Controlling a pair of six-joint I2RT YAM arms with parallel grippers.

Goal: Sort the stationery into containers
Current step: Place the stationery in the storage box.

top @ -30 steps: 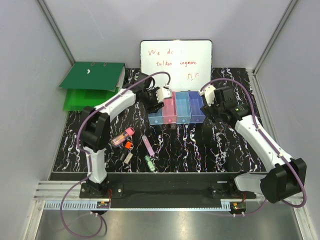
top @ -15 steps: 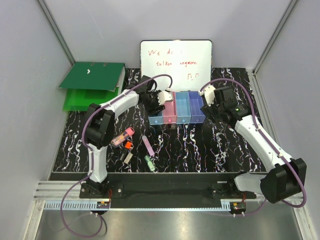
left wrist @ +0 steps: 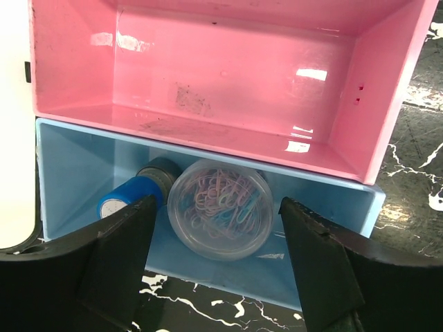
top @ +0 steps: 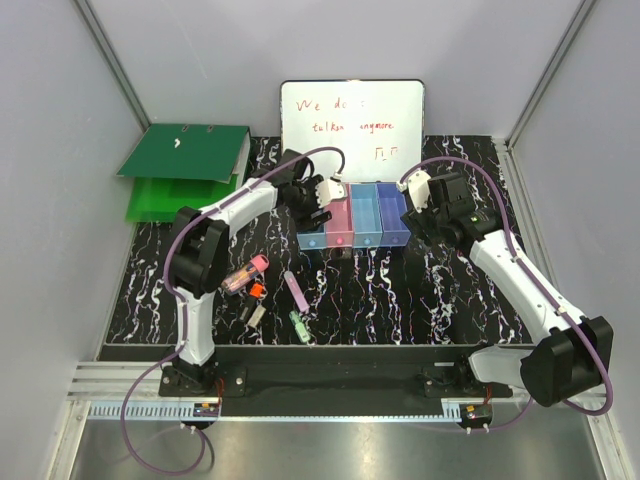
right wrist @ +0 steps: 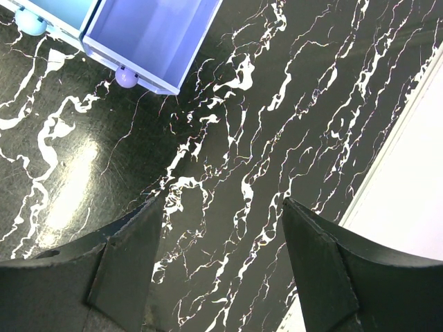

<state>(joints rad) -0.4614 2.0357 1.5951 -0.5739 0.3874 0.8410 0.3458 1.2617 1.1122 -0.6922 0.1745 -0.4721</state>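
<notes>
Four joined bins stand below the whiteboard: light blue (top: 311,238), pink (top: 340,226), light blue (top: 367,215), purple-blue (top: 393,215). My left gripper (top: 318,200) hangs open and empty over the left light blue bin (left wrist: 76,173). That bin holds a clear bottle with a blue cap (left wrist: 128,197) and a clear round tub of paper clips (left wrist: 220,207). The pink bin (left wrist: 208,90) is empty. A pink-capped tube (top: 246,273), orange-red piece (top: 256,290), grey-white block (top: 254,313), lilac stick (top: 296,291) and green clip (top: 298,324) lie on the mat. My right gripper (top: 425,215) is open and empty beside the purple-blue bin (right wrist: 149,34).
A white whiteboard (top: 351,120) with red writing leans at the back. A green ring binder (top: 185,165) lies at the back left. The black marbled mat (right wrist: 228,138) ends at a white edge (right wrist: 408,194) to the right of my right gripper (right wrist: 221,270).
My left gripper has come down slightly over the left light blue bin, and its arm has swung a little. The right arm has not moved.
</notes>
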